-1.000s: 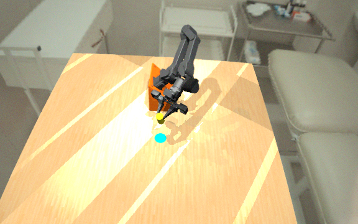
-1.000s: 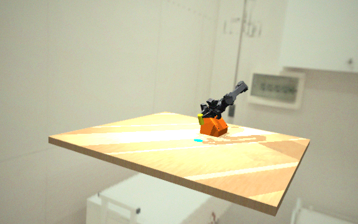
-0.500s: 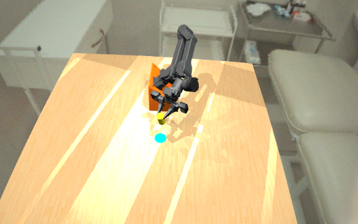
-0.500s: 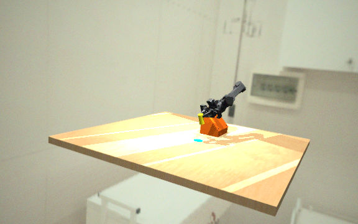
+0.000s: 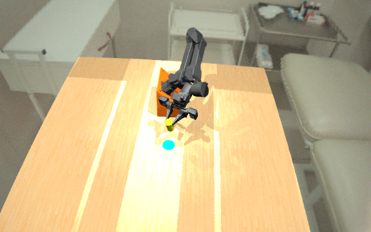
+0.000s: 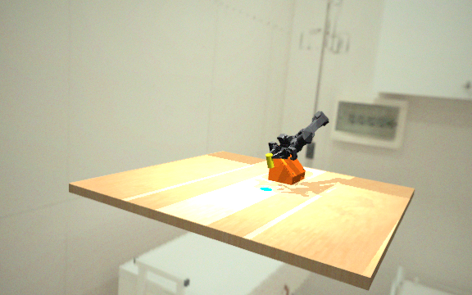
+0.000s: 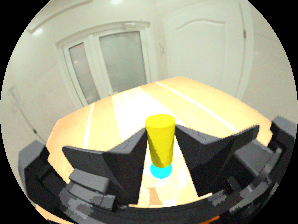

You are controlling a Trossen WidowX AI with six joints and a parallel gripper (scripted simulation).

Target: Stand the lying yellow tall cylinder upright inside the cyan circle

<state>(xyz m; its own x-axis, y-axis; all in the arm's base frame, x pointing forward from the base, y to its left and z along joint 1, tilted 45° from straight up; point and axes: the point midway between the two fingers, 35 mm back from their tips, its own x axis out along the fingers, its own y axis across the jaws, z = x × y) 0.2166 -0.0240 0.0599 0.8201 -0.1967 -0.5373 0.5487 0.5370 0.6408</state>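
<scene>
The yellow tall cylinder [image 5: 170,127] [image 6: 270,161] [image 7: 161,146] is held in the air, near upright with a slight tilt. My gripper [image 5: 170,122] [image 6: 271,157] [image 7: 160,129] is shut on it, one finger on each side of its upper part in the wrist view. The flat cyan circle [image 5: 168,145] [image 6: 265,189] [image 7: 161,172] lies on the table. In the exterior view the cylinder's lower end is well above the circle. In the wrist view the circle shows just past the cylinder's lower end, partly covered by it.
The wooden table [image 5: 247,180] [image 6: 138,192] carries the arm's orange angular block [image 5: 162,107] [image 6: 283,174], which stands close behind the gripper. The arm reaches over it from the table's back side. Shadows of the arm fall on the table around the circle.
</scene>
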